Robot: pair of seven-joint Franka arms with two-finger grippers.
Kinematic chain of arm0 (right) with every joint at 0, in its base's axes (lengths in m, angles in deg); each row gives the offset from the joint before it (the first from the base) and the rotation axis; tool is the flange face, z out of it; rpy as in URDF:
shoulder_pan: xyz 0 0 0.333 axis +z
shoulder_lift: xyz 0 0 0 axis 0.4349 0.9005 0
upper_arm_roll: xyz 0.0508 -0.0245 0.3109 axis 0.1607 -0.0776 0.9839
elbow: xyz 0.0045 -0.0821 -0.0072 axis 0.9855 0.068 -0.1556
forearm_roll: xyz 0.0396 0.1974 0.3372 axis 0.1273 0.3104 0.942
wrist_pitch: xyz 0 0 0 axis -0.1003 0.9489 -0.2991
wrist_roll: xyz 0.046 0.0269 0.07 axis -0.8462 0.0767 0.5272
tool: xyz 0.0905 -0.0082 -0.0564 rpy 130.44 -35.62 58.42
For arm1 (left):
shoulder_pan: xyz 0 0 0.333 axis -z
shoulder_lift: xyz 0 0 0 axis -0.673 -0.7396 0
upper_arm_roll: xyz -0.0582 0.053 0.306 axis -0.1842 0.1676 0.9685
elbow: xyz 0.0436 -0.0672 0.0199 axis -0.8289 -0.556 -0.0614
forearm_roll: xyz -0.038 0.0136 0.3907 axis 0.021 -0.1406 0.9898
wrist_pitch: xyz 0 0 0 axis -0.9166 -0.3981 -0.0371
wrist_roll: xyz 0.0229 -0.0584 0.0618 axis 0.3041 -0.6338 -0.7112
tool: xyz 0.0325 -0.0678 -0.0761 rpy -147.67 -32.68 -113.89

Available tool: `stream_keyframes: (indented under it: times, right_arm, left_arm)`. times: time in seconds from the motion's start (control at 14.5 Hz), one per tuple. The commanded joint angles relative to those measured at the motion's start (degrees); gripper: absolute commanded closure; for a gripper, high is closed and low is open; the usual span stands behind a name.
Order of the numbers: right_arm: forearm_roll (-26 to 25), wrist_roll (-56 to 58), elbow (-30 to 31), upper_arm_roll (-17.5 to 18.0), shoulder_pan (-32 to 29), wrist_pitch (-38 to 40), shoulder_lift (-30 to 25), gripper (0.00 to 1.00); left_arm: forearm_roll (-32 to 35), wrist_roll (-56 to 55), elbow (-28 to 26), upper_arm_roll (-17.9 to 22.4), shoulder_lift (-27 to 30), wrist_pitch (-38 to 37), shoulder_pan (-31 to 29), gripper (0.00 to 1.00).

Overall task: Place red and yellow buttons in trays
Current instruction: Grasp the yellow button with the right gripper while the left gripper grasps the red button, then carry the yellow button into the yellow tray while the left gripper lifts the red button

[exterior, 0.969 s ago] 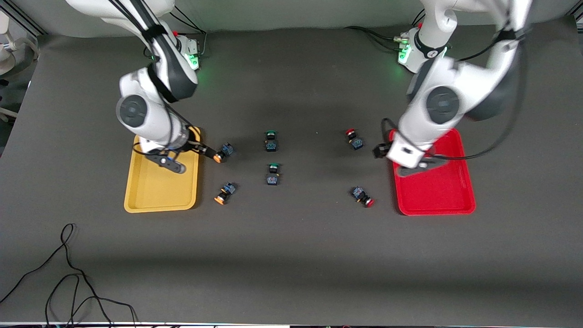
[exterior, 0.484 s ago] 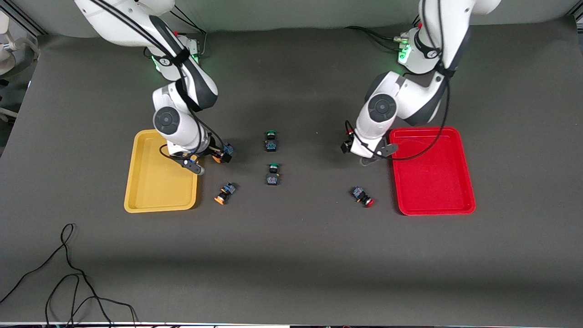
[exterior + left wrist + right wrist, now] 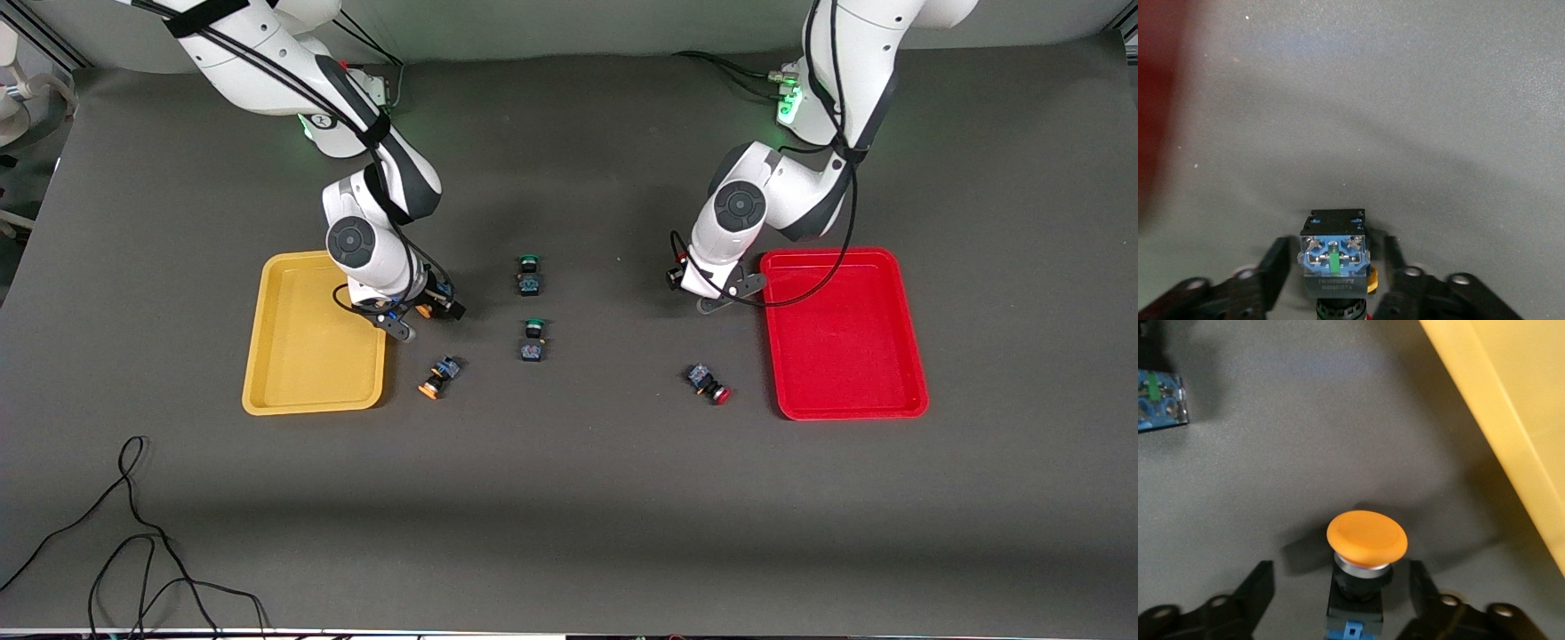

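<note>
My right gripper (image 3: 434,302) is open and low over the table beside the yellow tray (image 3: 311,356). It straddles a yellow-capped button (image 3: 1367,539), whose cap points away from the wrist, without touching it (image 3: 1339,577). My left gripper (image 3: 685,276) is open beside the red tray (image 3: 853,356), with its fingers on either side of a button's blue terminal body (image 3: 1333,257). The arm mostly hides that red-capped button in the front view. A second yellow button (image 3: 437,375) and a second red button (image 3: 709,383) lie nearer the front camera. Both trays hold nothing.
Two green-capped buttons (image 3: 529,274) (image 3: 532,340) lie at the table's middle. Another switch body (image 3: 1161,400) shows at the edge of the right wrist view. Loose black cables (image 3: 133,533) lie at the front edge toward the right arm's end.
Both arms have swung off their trays toward the table's middle. The right gripper came down around the yellow button, and the left gripper around the red button by the red tray.
</note>
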Motion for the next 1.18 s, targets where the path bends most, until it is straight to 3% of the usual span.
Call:
stream_keyframes:
  times: [0.0,0.14,0.21,0.35,0.48,0.69,0.83,0.9,1.04,1.11]
  right_arm:
    - [0.76,-1.59,-0.39,0.01,0.73,-0.15,-0.26,0.64]
    - [0.76,-1.59,-0.48,0.01,0.64,0.47,-1.22,0.82]
    - [0.76,-1.59,-0.65,0.01,0.56,1.51,-2.09,0.84]
    - [0.76,-0.89,-1.26,-0.08,0.38,5.89,-5.68,0.91]
    - [0.58,-0.54,-2.58,-0.34,-0.58,13.69,-11.04,0.91]
    - [0.14,6.29,-2.24,-1.22,-4.7,21.46,-19.66,0.91]
    - [0.14,15.06,-1.8,-4.54,-7.61,24.02,-21.35,0.91]
    - [0.14,19.63,-0.4,-7.96,-7.71,23.76,-21.35,0.91]
    - [0.14,27.72,2.41,-13.68,-7.71,22.45,-21.26,0.91]
    - [0.23,30.81,4.08,-16.31,-7.62,20.79,-20.92,0.91]
  left_arm:
    - [-0.48,-0.82,-0.47,-0.06,1.57,0.08,-0.36,1.0]
    - [-0.57,-0.74,0.32,0.11,3.41,-1.06,-0.97,1.0]
    - [-0.57,-0.47,1.63,0.02,5.51,-5.16,-2.81,1.0]
    - [-0.57,0.75,10.29,0.2,9.47,-23.02,-5.36,1.0]
    - [-0.74,4.34,21.97,0.37,11.59,-41.24,-9.31,1.0]
    - [-1.1,18.89,36.32,2.29,12.21,-60.08,-17.57,1.0]
    - [-1.1,30.58,37.41,8.95,15.53,-63.29,-18.38,1.0]
    - [-1.1,35.86,36.37,12.21,17.2,-63.99,-18.29,1.0]
    - [-0.92,41.34,31.9,16.7,20.02,-63.65,-18.29,1.0]
    - [-0.75,41.89,29.0,17.07,21.08,-62.17,-18.21,1.0]
